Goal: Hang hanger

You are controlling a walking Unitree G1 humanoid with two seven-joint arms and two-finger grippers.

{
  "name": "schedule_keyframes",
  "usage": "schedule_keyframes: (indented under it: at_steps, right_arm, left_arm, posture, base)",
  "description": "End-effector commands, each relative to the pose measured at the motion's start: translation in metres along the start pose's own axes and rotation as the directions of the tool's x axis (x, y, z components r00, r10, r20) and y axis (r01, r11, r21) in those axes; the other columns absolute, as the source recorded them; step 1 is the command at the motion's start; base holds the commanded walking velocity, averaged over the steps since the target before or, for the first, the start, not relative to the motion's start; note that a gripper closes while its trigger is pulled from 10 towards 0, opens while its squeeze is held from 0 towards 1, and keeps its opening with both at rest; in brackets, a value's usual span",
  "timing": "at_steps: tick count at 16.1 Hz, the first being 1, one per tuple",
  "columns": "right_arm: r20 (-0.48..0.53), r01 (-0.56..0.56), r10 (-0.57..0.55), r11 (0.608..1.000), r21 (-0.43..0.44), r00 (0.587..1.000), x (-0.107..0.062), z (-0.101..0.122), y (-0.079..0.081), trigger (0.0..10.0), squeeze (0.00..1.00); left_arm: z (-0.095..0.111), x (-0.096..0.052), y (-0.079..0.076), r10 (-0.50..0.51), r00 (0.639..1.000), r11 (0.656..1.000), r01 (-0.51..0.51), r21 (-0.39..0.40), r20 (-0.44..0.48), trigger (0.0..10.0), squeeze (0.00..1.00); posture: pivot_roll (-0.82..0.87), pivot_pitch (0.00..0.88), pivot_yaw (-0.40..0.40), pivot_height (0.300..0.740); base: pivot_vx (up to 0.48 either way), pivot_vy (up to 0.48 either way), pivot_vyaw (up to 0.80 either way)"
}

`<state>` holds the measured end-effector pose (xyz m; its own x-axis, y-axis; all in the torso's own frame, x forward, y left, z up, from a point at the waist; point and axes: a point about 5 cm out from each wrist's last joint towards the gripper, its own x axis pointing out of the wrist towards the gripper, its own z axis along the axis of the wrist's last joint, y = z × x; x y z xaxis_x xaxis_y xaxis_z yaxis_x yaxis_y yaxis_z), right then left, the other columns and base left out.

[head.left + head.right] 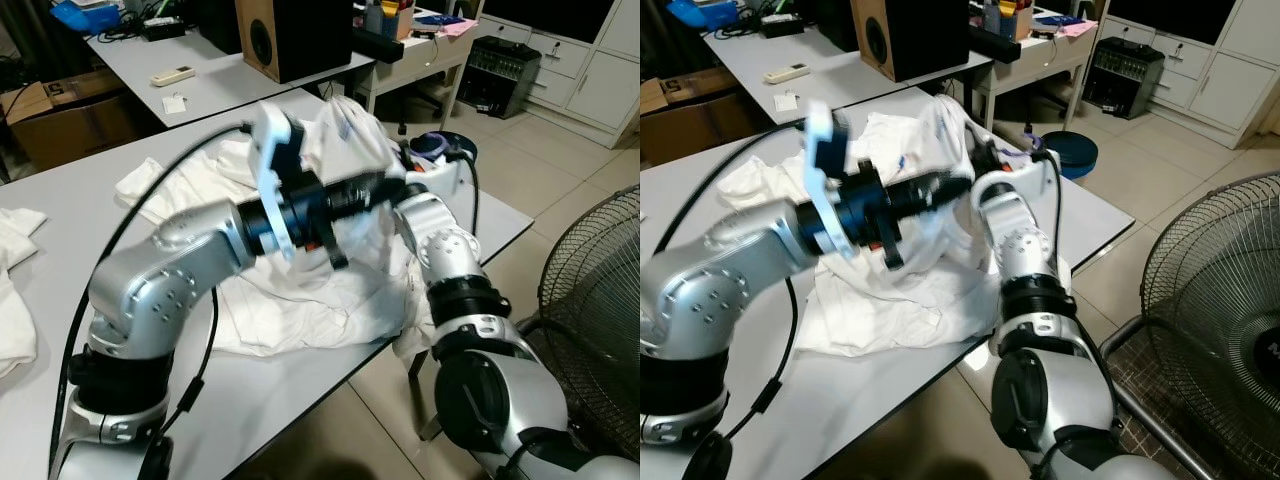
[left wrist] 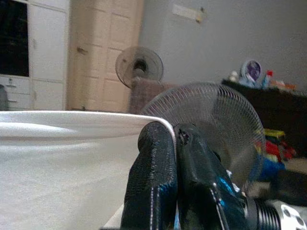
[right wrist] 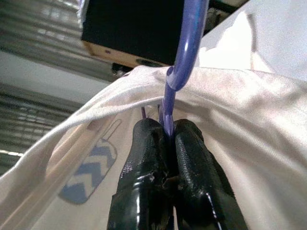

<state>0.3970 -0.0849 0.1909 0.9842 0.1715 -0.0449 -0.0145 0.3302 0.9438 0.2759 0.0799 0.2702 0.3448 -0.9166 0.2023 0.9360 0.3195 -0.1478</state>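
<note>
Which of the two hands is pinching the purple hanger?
The right hand: its fingers are shut on the purple hanger at the shirt's neck. The left hand pinches only white shirt cloth.

1. White T-shirt [image 1: 300,300]: soft matt cloth, creased.
2. Purple hanger [image 3: 184,52]: smooth, glossy plastic.
3. Right tool [image 3: 165,132]: glossy black rubbery fingers.
4. Left tool [image 2: 175,143]: finely textured black fingers.
5. Bench [image 1: 60,240]: smooth matt grey.

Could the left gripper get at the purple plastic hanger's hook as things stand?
Probably not: the left gripper is shut on the white shirt, and the right gripper already clamps the purple plastic hanger.
</note>
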Motion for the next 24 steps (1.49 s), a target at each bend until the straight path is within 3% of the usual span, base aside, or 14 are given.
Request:
schedule_keyframes:
  at_steps: [1, 3, 6, 8, 10, 11, 12, 13, 14, 17, 19, 22, 23, 24]
  right_arm:
    - [-0.006, -0.027, 0.027, 0.999, 0.028, 1.0, 0.001, -0.003, 0.011, 10.0, 0.0]
    - [-0.055, -0.057, 0.06, 0.996, 0.066, 0.997, -0.002, -0.008, 0.019, 10.0, 0.0]
    - [-0.047, -0.093, 0.101, 0.985, 0.146, 0.994, -0.006, 0.001, 0.032, 10.0, 0.0]
    - [-0.039, -0.104, 0.114, 0.976, 0.193, 0.993, -0.006, 0.009, 0.036, 10.0, 0.0]
    - [-0.046, -0.103, 0.116, 0.968, 0.231, 0.992, -0.007, 0.01, 0.036, 10.0, 0.0]
    - [-0.049, -0.103, 0.118, 0.965, 0.241, 0.992, -0.008, 0.01, 0.036, 10.0, 0.0]
    - [-0.054, -0.103, 0.12, 0.963, 0.25, 0.991, -0.008, 0.01, 0.036, 10.0, 0.0]
    - [-0.059, -0.104, 0.123, 0.961, 0.257, 0.991, -0.008, 0.01, 0.037, 10.0, 0.0]
    - [-0.064, -0.106, 0.127, 0.96, 0.26, 0.99, -0.008, 0.01, 0.038, 10.0, 0.0]
    - [-0.068, -0.113, 0.133, 0.964, 0.241, 0.989, -0.007, 0.012, 0.039, 10.0, 0.0]
    - [-0.063, -0.122, 0.134, 0.979, 0.164, 0.989, -0.007, 0.016, 0.038, 10.0, 0.0]
    - [-0.055, -0.124, 0.133, 0.982, 0.14, 0.99, -0.008, 0.024, 0.036, 10.0, 0.0]
    - [-0.057, -0.136, 0.144, 0.983, 0.123, 0.988, -0.009, 0.028, 0.037, 10.0, 0.0]
    - [-0.059, -0.15, 0.156, 0.984, 0.095, 0.986, -0.01, 0.031, 0.038, 10.0, 0.0]
  left_arm:
    - [0.011, 0.004, 0.002, 0.024, 0.999, 1.0, -0.025, 0.018, 0.043, 0.0, 0.0]
    - [0.011, 0.008, 0.021, 0.213, 0.976, 0.974, -0.216, 0.074, 0.045, 0.0, 0.0]
    - [-0.014, 0.017, 0.01, 0.174, 0.977, 0.974, -0.153, 0.165, -0.12, 0.0, 0.0]
    - [-0.034, 0.024, 0.008, 0.207, 0.957, 0.965, -0.166, 0.203, -0.205, 0.0, 0.0]
    - [-0.041, 0.026, 0.01, 0.23, 0.946, 0.956, -0.177, 0.233, -0.227, 0.0, 0.0]
    - [-0.042, 0.026, 0.01, 0.239, 0.945, 0.953, -0.184, 0.24, -0.224, 2.8, 0.0]
    - [-0.041, 0.028, 0.012, 0.259, 0.943, 0.947, -0.207, 0.244, -0.206, 10.0, 0.0]
    - [-0.04, 0.028, 0.013, 0.263, 0.944, 0.947, -0.213, 0.242, -0.198, 10.0, 0.0]
    - [-0.04, 0.027, 0.013, 0.249, 0.947, 0.953, -0.203, 0.224, -0.201, 10.0, 1.0]
    - [-0.044, 0.021, 0.006, 0.199, 0.945, 0.961, -0.136, 0.242, -0.259, 10.0, 1.0]
    - [-0.047, 0.015, -0.001, 0.144, 0.94, 0.969, -0.071, 0.238, -0.308, 10.0, 1.0]
    - [-0.046, 0.009, -0.001, 0.146, 0.938, 0.961, -0.059, 0.272, -0.315, 10.0, 0.96]
    - [-0.041, 0.004, -0.003, 0.122, 0.946, 0.966, -0.044, 0.254, -0.299, 10.0, 0.0]
    - [-0.035, -0.001, -0.004, 0.106, 0.954, 0.967, -0.033, 0.252, -0.281, 10.0, 0.0]
  posture:
    - [0.06, 0.0, 0.03, 0.74]
    - [0.05, 0.0, 0.032, 0.74]
    - [0.03, 0.0, 0.044, 0.74]
    - [0.02, 0.0, 0.048, 0.74]
    - [0.02, 0.0, 0.047, 0.74]
    - [0.02, 0.0, 0.047, 0.74]
    - [0.02, 0.0, 0.046, 0.74]
    - [0.03, 0.0, 0.04, 0.74]
    - [0.03, 0.0, 0.036, 0.74]
    - [0.04, 0.0, 0.028, 0.74]
    - [0.04, 0.0, 0.025, 0.74]
    - [0.04, 0.0, 0.022, 0.74]
    - [0.04, 0.0, 0.026, 0.74]
    - [0.04, 0.0, 0.03, 0.74]
  base:
    - [0.0, 0.0, 0.0]
    - [0.0, 0.0, 0.0]
    - [0.0, 0.0, 0.0]
    - [0.0, 0.0, 0.0]
    - [0.0, 0.0, 0.0]
    - [0.0, 0.0, 0.0]
    - [0.0, 0.0, 0.0]
    - [0.0, 0.0, 0.0]
    - [0.0, 0.0, 0.0]
    - [0.0, 0.0, 0.0]
    - [0.0, 0.0, 0.0]
    - [0.0, 0.0, 0.0]
    - [0.0, 0.0, 0.0]
    - [0.0, 0.0, 0.0]
